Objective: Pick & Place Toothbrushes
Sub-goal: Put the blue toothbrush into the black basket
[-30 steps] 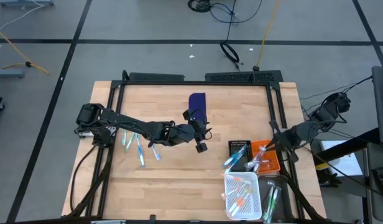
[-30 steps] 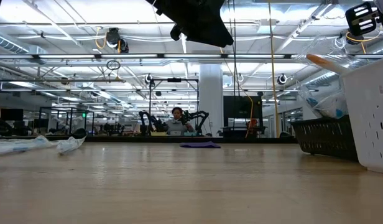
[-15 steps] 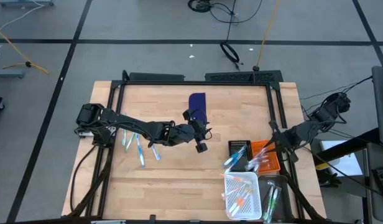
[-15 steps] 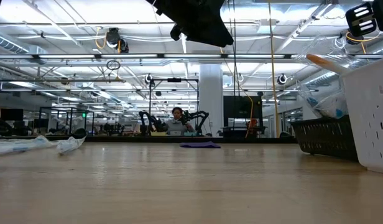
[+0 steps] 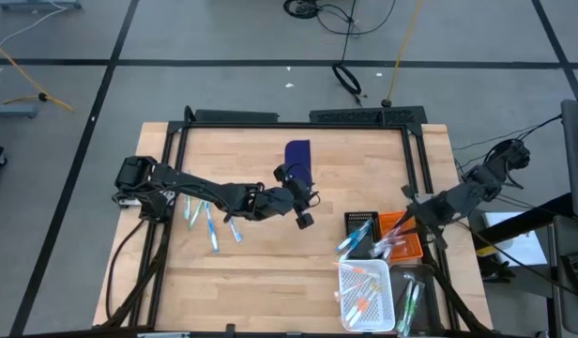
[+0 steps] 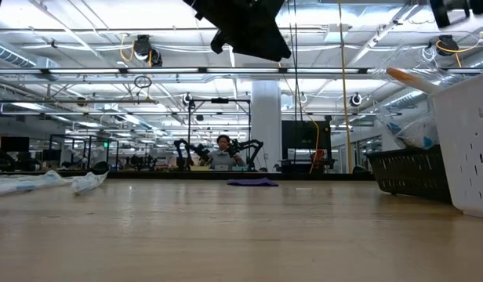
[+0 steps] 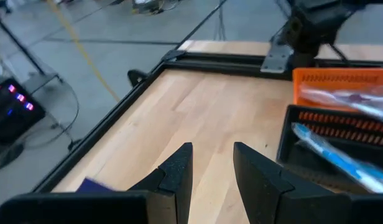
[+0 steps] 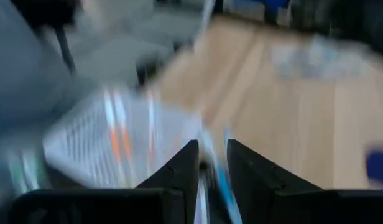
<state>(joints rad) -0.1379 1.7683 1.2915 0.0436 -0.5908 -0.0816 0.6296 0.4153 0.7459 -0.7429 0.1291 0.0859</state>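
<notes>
Several light blue and white toothbrushes (image 5: 211,223) lie flat on the table's left part and show in the low view as pale wrapped sticks (image 6: 45,182). More stand in the black basket (image 5: 361,225), the orange basket (image 5: 411,246) and the white basket (image 5: 366,291). My left gripper (image 5: 304,220) (image 7: 212,158) hovers over the table's middle, open and empty. My right gripper (image 5: 408,214) (image 8: 212,163) hangs over the orange basket. In its blurred wrist view a thin light blue and white toothbrush (image 8: 227,180) shows between the fingers. My right gripper is empty, and the toothbrush (image 8: 229,186) lies past the fingertips. The stick rests in the black basket.
A dark blue flat rectangle (image 5: 297,155) lies near the table's far edge. A dark tray with green sticks (image 5: 411,300) sits right of the white basket. A black frame (image 5: 289,122) rims the table. Bare wood lies at the middle and near left.
My right gripper has shifted a little over the orange basket. It has also risen, since its marked part has left the top of the low view. Its wrist view is smeared by the motion.
</notes>
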